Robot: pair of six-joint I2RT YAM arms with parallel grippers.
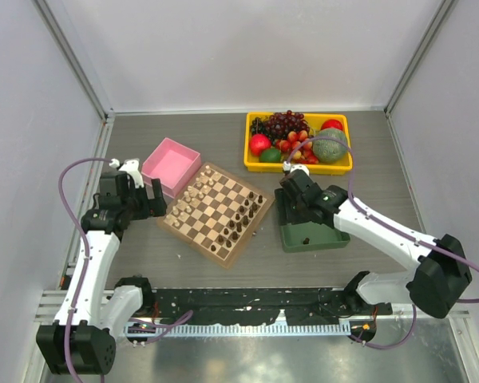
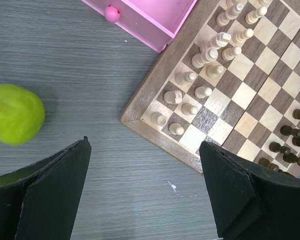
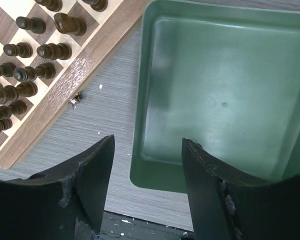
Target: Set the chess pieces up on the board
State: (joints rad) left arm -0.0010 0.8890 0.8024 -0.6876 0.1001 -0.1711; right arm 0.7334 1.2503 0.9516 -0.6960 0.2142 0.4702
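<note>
Right gripper [image 3: 147,145] is hovering over the green tray [image 3: 225,60]'s left rim, jaws parted, carrying nothing. The dark chess pieces [image 3: 52,51] are standing on the board [image 3: 75,75] alongside. Left gripper [image 2: 145,145] is hanging wide open and empty between a green fruit [image 2: 15,114] and the board's corner.

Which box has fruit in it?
The yellow bin at the back right; the pink box and green tray show none.
</note>
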